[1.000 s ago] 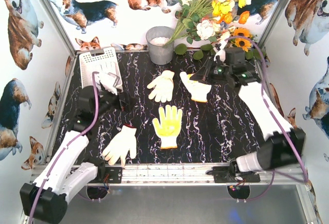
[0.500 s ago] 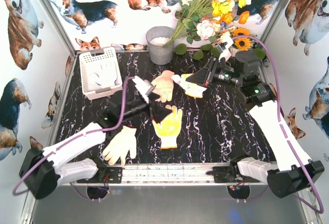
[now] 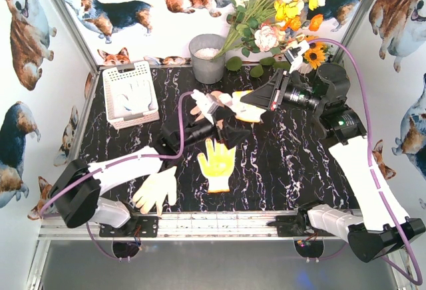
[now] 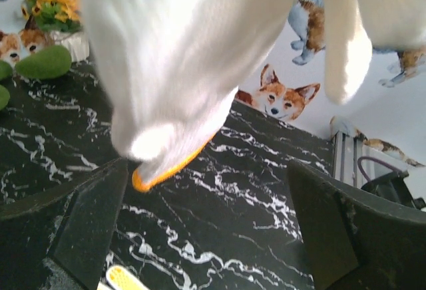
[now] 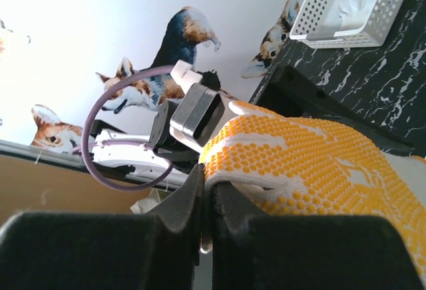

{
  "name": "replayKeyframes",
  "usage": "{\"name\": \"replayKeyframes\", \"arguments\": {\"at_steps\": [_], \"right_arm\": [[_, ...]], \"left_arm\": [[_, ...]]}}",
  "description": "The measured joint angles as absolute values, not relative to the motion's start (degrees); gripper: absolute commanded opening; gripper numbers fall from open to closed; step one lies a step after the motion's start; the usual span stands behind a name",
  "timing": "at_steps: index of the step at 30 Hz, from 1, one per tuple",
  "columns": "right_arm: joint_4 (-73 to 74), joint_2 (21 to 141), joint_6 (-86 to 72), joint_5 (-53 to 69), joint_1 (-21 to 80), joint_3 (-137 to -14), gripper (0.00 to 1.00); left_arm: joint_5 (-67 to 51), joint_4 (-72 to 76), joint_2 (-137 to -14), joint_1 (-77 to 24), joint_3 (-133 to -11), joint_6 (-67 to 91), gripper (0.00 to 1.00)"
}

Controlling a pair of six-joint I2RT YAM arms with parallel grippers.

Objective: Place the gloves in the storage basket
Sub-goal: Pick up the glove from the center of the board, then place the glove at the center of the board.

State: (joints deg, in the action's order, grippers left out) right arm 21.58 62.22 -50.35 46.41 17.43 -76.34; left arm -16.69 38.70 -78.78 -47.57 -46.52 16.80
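right gripper (image 5: 206, 205) – clamped on yellow-dotted glove (image 5: 303, 165) | left gripper (image 4: 206, 190) – jaws wide, below it

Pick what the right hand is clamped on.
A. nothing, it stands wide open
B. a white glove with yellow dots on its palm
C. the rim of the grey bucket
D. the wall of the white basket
B: in the right wrist view the right hand is shut tight on the dotted glove, pinching its edge.
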Motion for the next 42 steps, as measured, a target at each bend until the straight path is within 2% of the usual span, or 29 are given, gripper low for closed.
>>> {"name": "replayKeyframes", "arguments": {"at_steps": [2, 4, 7, 10, 11, 12, 18, 26, 31, 34, 38, 42], "right_arm": [[20.9, 62.2, -50.8, 47.5, 17.5, -76.3, 0.0], [20.6, 62.2, -51.2, 48.3, 17.5, -76.3, 0.0], [20.4, 62.2, -51.2, 49.3, 17.5, -76.3, 0.0], [20.3, 62.2, -51.1, 49.5, 17.5, -76.3, 0.0], [20.4, 62.2, -50.9, 49.4, 17.5, -76.3, 0.0], [20.6, 62.2, -50.6, 49.1, 17.5, -76.3, 0.0], [24.9, 60.8, -46.7, 41.7, 17.6, -74.3, 0.0], [27.1, 58.8, -43.2, 25.5, 18.3, -57.5, 0.0], [25.7, 68.0, -40.0, 15.9, 18.3, -51.9, 0.39], [24.4, 74.9, -38.1, 13.6, 17.3, -52.2, 0.56], [25.6, 77.6, -35.7, 12.5, 15.7, -53.3, 0.61], [26.5, 76.0, -34.3, 11.4, 14.7, -54.2, 0.6]], "left_arm": [[-17.2, 39.9, -80.3, -47.5, -48.1, 17.0, 0.9], [-18.3, 41.2, -81.7, -47.5, -49.5, 17.6, 0.68], [-19.8, 42.2, -83.3, -47.6, -50.9, 19.0, 0.43], [-20.1, 43.4, -83.5, -47.6, -50.7, 20.7, 0.13], [-20.1, 44.0, -83.5, -47.7, -50.4, 21.3, 0.04], [-20.1, 44.5, -83.5, -47.7, -50.1, 22.1, 0.0], [-21.9, 44.2, -83.5, -48.4, -48.1, 28.1, 0.0], [-25.6, 41.1, -88.7, -49.9, -45.7, 42.0, 0.0], [-27.0, 36.4, -103.0, -49.3, -52.2, 49.9, 0.0], [-28.7, 37.6, -112.9, -48.3, -56.9, 54.2, 0.07], [-29.6, 38.7, -122.0, -46.0, -59.4, 58.3, 0.22], [-29.8, 36.3, -122.8, -44.4, -60.0, 58.4, 0.37]]}}
